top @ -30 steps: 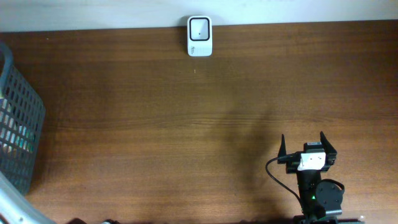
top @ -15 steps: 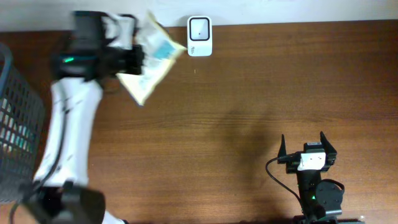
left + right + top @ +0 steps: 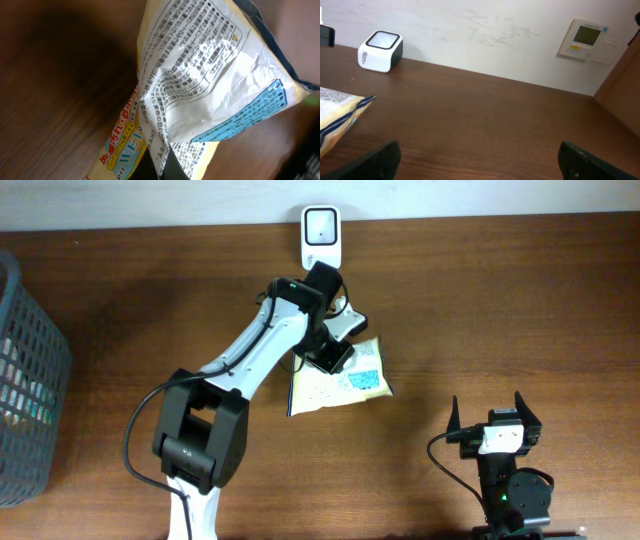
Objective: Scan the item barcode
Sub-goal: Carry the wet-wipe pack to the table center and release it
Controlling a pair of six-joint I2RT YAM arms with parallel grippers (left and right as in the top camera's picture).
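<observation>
Swinging in from the table's left within the last second, the packet (image 3: 350, 380) is now carried just below the scanner (image 3: 321, 237) (its printed back is seen by the wrist camera), so scanning is judged near. It is clamped in the closed left gripper (image 3: 333, 352); the right gripper (image 3: 488, 415) is parked wide open, empty.

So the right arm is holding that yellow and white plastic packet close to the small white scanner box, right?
No, it is the left arm that holds the yellow and white plastic packet close to the small white scanner box; the overhead view shows it.
</observation>
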